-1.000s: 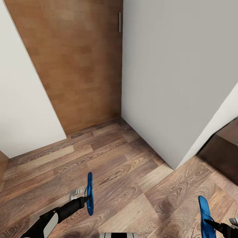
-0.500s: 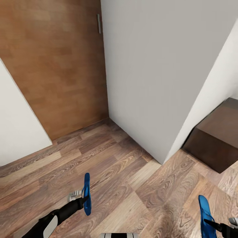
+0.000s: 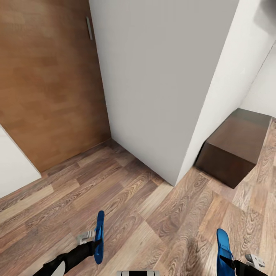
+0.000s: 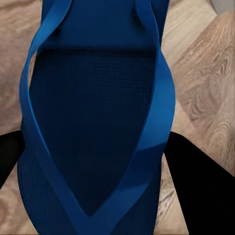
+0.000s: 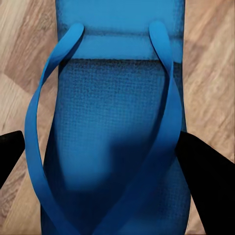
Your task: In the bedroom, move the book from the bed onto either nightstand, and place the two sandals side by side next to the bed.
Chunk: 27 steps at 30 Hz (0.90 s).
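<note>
The head view has been swung rightward: the brown door (image 3: 50,84) and the white wall corner (image 3: 174,180) are now seen further left in the picture, and the white panel at the left edge (image 3: 11,168) has been cut down to a small wedge. The dark brown nightstand (image 3: 234,147), glimpsed only as a sliver at the right edge a second ago, is now seen almost whole beside the wall corner, with more wood-plank floor (image 3: 161,222) exposed around it. This is camera motion, not movement of the room's things.

wood-plank floor (image 3: 126,199), white wall (image 3: 153,84), brown door (image 3: 46,88), dark cabinet (image 3: 232,147)
</note>
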### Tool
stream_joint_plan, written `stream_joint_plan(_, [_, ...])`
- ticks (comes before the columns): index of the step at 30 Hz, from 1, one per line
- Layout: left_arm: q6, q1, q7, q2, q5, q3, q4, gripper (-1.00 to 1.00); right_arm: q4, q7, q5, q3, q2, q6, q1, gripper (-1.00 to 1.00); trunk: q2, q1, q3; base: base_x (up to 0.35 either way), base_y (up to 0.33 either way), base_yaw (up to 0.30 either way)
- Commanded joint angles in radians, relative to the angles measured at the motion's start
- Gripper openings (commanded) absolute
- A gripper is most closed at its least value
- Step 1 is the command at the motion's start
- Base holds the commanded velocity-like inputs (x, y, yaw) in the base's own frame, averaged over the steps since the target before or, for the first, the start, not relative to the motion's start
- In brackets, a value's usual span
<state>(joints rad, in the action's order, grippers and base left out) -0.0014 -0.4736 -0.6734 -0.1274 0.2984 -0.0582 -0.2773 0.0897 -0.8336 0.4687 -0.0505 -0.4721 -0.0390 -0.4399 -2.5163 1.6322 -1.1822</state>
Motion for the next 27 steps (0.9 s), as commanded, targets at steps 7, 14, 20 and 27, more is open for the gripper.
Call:
stream_joint_plan(7, [-0.042,0.000,-0.007,0.016,-0.023,-0.004,0.025,-1.00,-0.005,0.011,-0.002,-0.008,0.023,0.035,0.000,-1.00,0.000,0.000,0.002,0.000,0.000,-0.277])
stream_joint_plan(14, [-0.045,0.000,-0.005,0.034,-0.054,-0.003,0.027,-1.00,-0.005,0.024,-0.002,-0.008,0.024,0.057,0.000,-1.00,0.000,0.000,0.004,0.000,0.000,-0.234])
stream_joint_plan(20, [-0.045,0.000,-0.006,0.038,-0.057,-0.003,0.027,-1.00,-0.004,0.026,-0.001,-0.008,0.024,0.057,0.000,-1.00,0.000,0.000,0.004,0.000,0.000,-0.037])
stream_joint_plan(27, [-0.045,0.000,-0.006,0.038,-0.057,-0.003,0.028,-1.00,-0.005,0.024,-0.001,-0.008,0.024,0.058,0.000,-1.00,0.000,0.000,0.004,0.000,0.000,-0.002])
